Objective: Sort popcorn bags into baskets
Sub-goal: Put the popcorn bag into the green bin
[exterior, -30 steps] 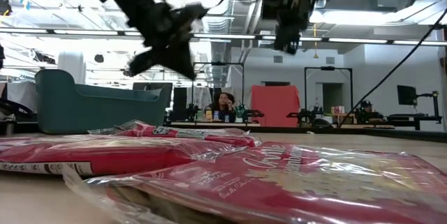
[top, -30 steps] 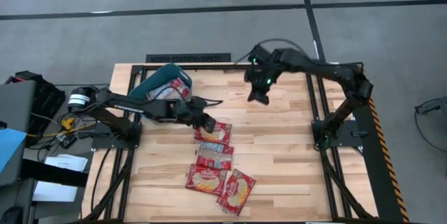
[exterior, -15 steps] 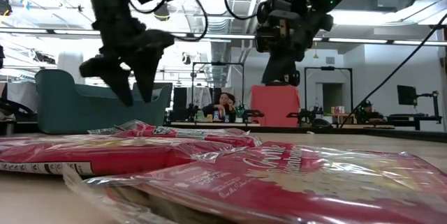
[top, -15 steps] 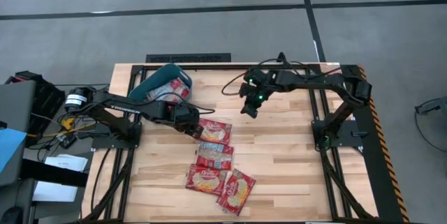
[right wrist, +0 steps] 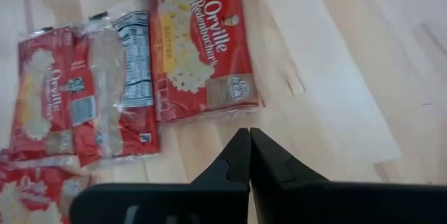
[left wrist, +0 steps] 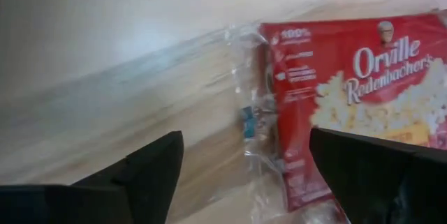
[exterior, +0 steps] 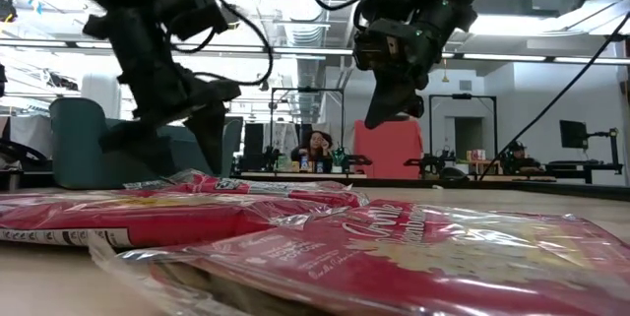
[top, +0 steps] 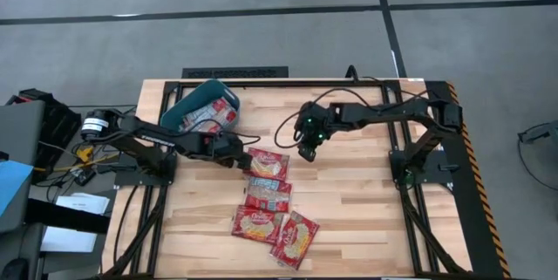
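Since half a sec ago the left gripper [top: 241,160], fingers spread, dropped onto the nearest flat red popcorn packet [top: 268,165] mid-worktop, while the pressed-together right gripper [top: 305,153] moved closer, teal plastic bin [top: 193,105] unmoved at the far-left corner.

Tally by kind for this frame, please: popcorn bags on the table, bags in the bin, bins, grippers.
Bags on table: 4
Bags in bin: at least 1; more cannot be told
Bin: 1
Grippers: 2, left gripper open, right gripper shut
Total: at least 8
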Action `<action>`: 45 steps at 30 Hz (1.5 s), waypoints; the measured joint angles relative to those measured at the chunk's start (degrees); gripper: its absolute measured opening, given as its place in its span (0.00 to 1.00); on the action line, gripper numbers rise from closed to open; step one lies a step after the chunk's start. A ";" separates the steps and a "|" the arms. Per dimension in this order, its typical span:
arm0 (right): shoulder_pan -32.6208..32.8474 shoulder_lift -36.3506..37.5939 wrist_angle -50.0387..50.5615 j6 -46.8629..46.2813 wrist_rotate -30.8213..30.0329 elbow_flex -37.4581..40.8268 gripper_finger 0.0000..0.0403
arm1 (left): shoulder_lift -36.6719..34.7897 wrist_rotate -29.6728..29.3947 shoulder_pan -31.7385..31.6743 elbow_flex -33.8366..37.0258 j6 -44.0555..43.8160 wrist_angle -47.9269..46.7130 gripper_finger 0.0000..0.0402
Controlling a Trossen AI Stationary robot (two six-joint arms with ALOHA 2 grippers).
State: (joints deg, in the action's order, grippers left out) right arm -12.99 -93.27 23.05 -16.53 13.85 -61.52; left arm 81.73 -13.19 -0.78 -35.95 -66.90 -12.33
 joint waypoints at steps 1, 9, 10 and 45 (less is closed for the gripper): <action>0.24 -0.02 -0.01 0.00 -0.74 0.00 0.06 | 0.00 0.56 -0.11 1.20 -0.22 2.24 0.74; 3.17 -3.68 -1.57 1.62 -3.71 -0.07 0.03 | -0.02 1.63 -0.19 6.71 -2.54 14.98 0.72; 3.49 -4.75 -2.14 1.79 -3.67 0.03 0.03 | -0.02 1.72 -0.19 6.69 -2.28 14.90 0.72; -0.20 -7.38 -13.21 5.50 2.65 -1.20 0.04 | 5.74 14.92 -2.59 6.47 -9.72 35.87 0.03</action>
State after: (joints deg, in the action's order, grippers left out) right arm -13.19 -100.65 9.83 -11.03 16.50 -62.72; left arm 87.48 1.73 -3.37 -29.47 -76.62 23.54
